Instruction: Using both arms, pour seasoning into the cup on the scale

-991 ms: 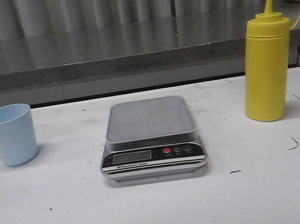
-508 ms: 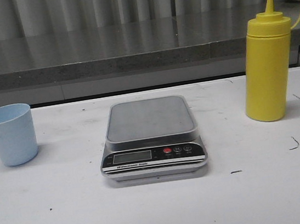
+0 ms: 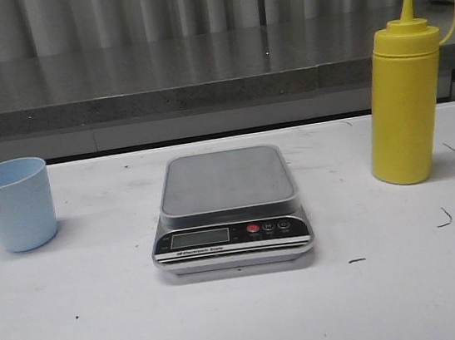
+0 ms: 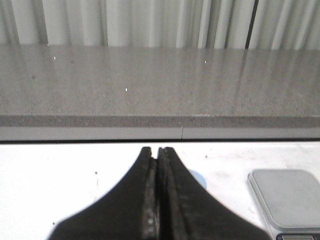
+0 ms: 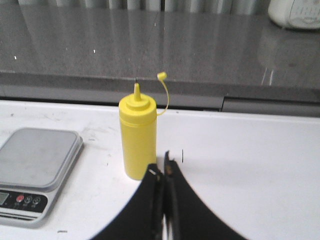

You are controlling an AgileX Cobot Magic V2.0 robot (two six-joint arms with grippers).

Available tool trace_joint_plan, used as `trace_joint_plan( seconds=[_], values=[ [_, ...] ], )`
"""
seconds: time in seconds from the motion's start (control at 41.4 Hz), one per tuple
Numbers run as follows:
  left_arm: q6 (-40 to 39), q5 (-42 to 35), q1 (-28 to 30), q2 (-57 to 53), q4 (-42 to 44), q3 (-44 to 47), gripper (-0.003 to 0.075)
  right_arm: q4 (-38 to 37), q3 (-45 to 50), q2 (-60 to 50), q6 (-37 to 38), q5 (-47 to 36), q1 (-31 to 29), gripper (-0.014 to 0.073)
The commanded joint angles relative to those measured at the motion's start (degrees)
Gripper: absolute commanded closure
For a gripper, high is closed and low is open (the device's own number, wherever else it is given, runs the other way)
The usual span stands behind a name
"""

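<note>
No visible change anywhere.

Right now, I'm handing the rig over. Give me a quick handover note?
Left hand: shut, empty, above the table.
Right hand: shut, empty, well back from the seasoning bottle.
Cup stands upright on the table, left of the scale, not on it. Scale platform is bare. Bottle is upright to the right of the scale, cap off and hanging on its strap.
Done: nothing.
Left: put cup on scale, pick up bottle, pour.
</note>
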Motion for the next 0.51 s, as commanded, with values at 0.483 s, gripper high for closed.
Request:
trace_joint_plan(
  seconds=[0.483],
  values=[
    [-0.3, 1.9, 0.2, 11.0, -0.7, -1.8, 0.0739, -0.5, -2.0, 15.2, -0.5, -0.1, -0.3, 0.0659]
  ],
)
